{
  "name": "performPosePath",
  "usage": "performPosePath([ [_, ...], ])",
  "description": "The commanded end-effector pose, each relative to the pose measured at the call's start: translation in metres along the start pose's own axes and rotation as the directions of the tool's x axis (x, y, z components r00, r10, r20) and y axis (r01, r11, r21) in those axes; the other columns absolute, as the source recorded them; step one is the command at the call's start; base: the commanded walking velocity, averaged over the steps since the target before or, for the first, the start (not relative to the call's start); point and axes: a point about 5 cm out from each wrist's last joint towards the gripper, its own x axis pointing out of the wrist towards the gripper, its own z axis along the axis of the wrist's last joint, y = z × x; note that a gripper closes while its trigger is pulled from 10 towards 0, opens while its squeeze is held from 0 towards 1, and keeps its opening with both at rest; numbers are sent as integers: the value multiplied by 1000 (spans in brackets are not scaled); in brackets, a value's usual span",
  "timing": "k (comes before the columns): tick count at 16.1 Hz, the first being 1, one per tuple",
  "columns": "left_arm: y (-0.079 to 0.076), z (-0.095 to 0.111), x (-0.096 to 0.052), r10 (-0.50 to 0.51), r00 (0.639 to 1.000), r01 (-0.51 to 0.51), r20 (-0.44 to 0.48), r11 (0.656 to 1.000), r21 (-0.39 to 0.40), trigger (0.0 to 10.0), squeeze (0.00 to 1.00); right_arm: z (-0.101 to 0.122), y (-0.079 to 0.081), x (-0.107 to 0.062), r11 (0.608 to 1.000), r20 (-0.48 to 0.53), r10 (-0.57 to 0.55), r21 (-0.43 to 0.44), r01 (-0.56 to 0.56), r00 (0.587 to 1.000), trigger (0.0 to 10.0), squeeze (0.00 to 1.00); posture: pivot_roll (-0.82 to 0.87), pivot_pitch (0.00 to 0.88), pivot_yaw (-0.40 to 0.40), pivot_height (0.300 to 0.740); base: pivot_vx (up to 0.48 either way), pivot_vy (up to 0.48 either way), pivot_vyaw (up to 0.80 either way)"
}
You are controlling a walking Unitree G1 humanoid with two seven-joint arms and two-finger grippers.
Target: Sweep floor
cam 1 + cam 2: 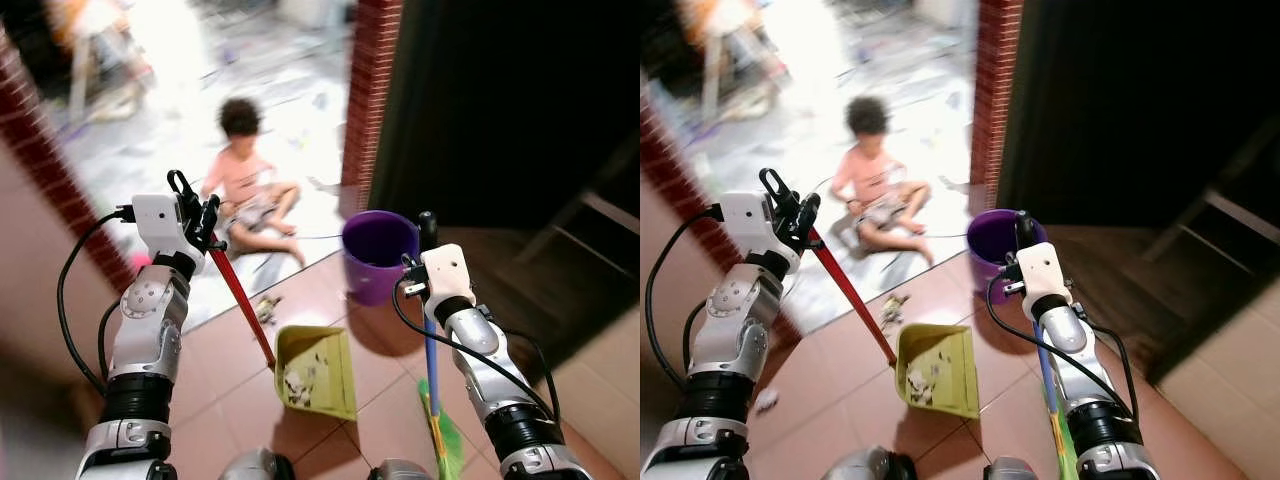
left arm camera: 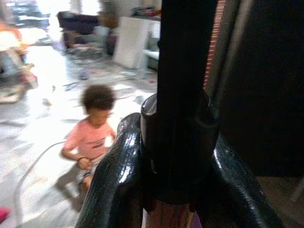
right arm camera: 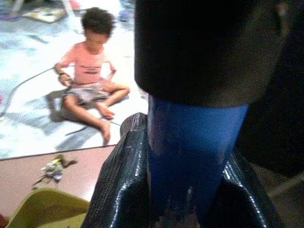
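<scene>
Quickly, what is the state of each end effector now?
Left end effector: closed on the red dustpan handle.
Right end effector: closed on the blue broom handle.

Head stereo pair looks down — wrist views sit close along each gripper; all share the seated person [image 1: 245,190].

Strong daylight floods the pale floor [image 1: 200,110] at top left, blown out to near white w/ glare; detail there lost. Right side behind the brick pillar [image 1: 370,90] is very dark, almost black. Seated person [image 1: 245,185] soft and blurred in all views. Tiled floor [image 1: 230,400] in the foreground dimmer, warm-toned; yellow dustpan [image 1: 315,370] casts a soft shadow. Wrist views: near objects out of focus, bkgd smeared.
</scene>
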Motion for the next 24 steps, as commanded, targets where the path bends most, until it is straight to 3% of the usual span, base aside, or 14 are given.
performPosePath([
  [1,-4,21,6,-21,996,21,90,1000,4,10000,0,-1,-4,0,1000,-11,-11,-16,11,1000,10000,0,-109,0,50,740,296,0,0],
  [2,-5,24,6,-23,995,23,98,1000,1,10000,0,0,-4,0,1000,-5,-10,-13,10,1000,10000,0,-109,0,50,740,330,0,0],
  [6,-6,71,20,-6,967,-5,256,999,45,10000,0,-1,-2,-3,1000,-1,-2,-15,2,1000,10000,0,-112,0,53,740,328,0,0],
  [16,-3,116,30,43,917,-65,396,997,42,10000,0,-9,-3,-8,999,-43,14,-32,-16,999,10000,0,-121,0,57,740,376,0,0],
  [19,4,136,31,81,889,-115,451,992,49,10000,0,-10,-3,-9,999,-44,23,-35,-24,999,10000,0,-123,0,56,740,372,0,0],
  [24,25,167,30,176,823,-253,540,965,71,10000,0,-10,-1,-8,999,-45,34,-38,-36,998,10000,0,-121,0,50,740,0,0,0],
])
